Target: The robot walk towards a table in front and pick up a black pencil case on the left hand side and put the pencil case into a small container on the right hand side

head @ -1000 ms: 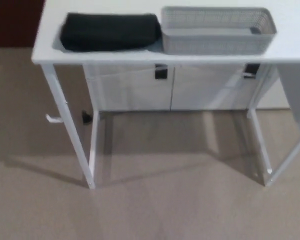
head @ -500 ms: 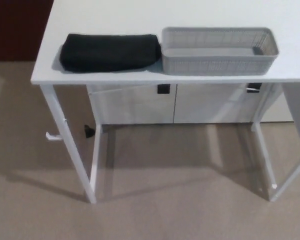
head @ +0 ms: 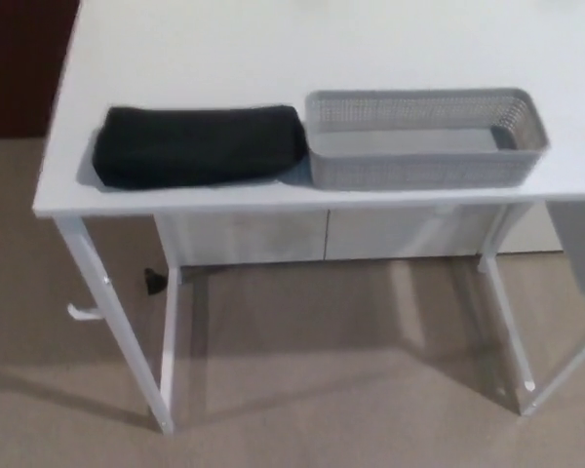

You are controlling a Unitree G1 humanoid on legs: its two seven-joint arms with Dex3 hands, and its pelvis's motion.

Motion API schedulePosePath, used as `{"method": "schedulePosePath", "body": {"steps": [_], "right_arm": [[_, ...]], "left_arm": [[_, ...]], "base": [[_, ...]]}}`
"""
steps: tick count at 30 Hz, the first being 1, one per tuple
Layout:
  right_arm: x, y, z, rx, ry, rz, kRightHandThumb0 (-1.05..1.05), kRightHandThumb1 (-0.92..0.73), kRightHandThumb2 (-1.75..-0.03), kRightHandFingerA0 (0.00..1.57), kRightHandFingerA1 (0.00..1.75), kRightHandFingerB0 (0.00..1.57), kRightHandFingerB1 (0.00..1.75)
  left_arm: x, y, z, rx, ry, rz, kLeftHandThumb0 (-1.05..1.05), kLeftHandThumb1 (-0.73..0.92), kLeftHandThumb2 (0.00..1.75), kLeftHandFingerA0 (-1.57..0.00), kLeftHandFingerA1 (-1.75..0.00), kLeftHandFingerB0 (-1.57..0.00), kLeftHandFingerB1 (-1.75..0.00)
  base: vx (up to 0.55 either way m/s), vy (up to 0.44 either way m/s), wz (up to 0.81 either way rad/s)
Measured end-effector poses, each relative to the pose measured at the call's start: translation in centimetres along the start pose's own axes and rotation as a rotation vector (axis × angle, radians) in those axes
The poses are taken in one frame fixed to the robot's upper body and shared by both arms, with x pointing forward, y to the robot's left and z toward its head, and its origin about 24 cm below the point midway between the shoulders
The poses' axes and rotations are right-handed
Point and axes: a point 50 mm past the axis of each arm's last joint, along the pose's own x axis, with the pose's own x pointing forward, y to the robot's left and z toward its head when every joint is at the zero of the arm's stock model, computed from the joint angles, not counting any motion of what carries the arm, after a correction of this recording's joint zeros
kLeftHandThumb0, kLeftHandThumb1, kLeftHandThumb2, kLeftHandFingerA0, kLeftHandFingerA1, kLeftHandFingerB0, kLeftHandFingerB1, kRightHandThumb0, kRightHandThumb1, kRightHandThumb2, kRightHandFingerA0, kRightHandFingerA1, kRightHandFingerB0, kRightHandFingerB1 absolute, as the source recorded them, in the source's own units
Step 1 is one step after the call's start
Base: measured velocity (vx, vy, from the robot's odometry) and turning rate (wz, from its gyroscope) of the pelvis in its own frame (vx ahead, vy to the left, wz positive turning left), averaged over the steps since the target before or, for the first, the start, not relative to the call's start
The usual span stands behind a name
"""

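A black pencil case point(head: 197, 145) lies flat near the front edge of the white table point(head: 273, 49), on its left part. Right beside it, touching or nearly touching its right end, stands a long grey mesh container point(head: 424, 138) with nothing visible inside. Neither of my hands nor any arm shows in the head view.
The table stands on thin white legs point(head: 166, 361) over beige carpet point(head: 322, 409). A white cabinet point(head: 322, 234) sits behind, under the tabletop. A dark red surface point(head: 19, 58) is at the far left, and a small white hook point(head: 83, 312) juts from the left leg.
The whole picture has shifted: the table, case and container sit lower and larger in frame, so the camera has come closer. The case and container keep their places on the table.
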Motion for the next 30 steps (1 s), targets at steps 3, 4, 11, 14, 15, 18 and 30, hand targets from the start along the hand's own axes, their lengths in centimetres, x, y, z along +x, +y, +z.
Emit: {"method": "schedulePosePath", "body": {"steps": [3, 4, 11, 14, 15, 18, 30], "right_arm": [[0.03, 0.02, -0.02, 0.003, 0.001, 0.000, -0.58, -0.54, -0.57, 0.78, 0.47, 0.73, 0.46], [0.03, 0.04, -0.05, 0.004, 0.002, 0.001, -0.57, -0.54, -0.57, 0.78, 0.47, 0.71, 0.46], [-0.10, 0.16, -0.23, 0.004, 0.006, 0.005, -0.56, -0.55, -0.57, 0.78, 0.48, 0.69, 0.46], [-0.09, 0.40, -0.31, 0.009, 0.008, 0.012, -0.54, -0.56, -0.57, 0.77, 0.48, 0.70, 0.46], [-0.09, 0.10, -0.17, 0.004, 0.001, 0.006, -0.54, -0.56, -0.57, 0.77, 0.48, 0.70, 0.47], [-0.13, -0.20, -0.17, 0.000, 0.001, -0.002, -0.55, -0.56, -0.57, 0.77, 0.47, 0.70, 0.47], [-0.24, 0.06, -0.41, 0.001, 0.009, 0.003, -0.54, -0.56, -0.57, 0.78, 0.47, 0.70, 0.46]], "left_arm": [[0.00, 0.24, 0.20, 0.012, -0.006, 0.007, -0.42, 0.48, 0.78, -0.55, -0.58, -0.35, -0.48], [0.00, 0.18, 0.19, 0.017, -0.005, 0.004, -0.43, 0.48, 0.79, -0.55, -0.58, -0.36, -0.48], [-0.06, 0.07, -0.01, 0.025, 0.004, -0.001, -0.43, 0.47, 0.80, -0.58, -0.62, -0.38, -0.50], [-0.08, 0.04, -0.12, 0.029, 0.009, -0.002, -0.43, 0.47, 0.79, -0.57, -0.61, -0.37, -0.49], [0.01, -0.08, 0.01, 0.030, 0.002, -0.006, -0.43, 0.48, 0.79, -0.56, -0.60, -0.37, -0.49], [0.20, -0.02, 0.42, 0.034, -0.012, -0.005, -0.43, 0.48, 0.80, -0.56, -0.61, -0.37, -0.49], [0.06, 0.01, 0.37, 0.044, -0.014, -0.011, -0.45, 0.48, 0.81, -0.57, -0.62, -0.38, -0.50]], "base": [[0.18, 0.120, 0.05], [0.14, 0.048, 0.06], [0.17, -0.062, 0.07], [0.18, -0.139, -0.08], [0.22, -0.064, 0.18], [0.11, -0.093, 0.02], [0.00, 0.071, 0.06]]}}
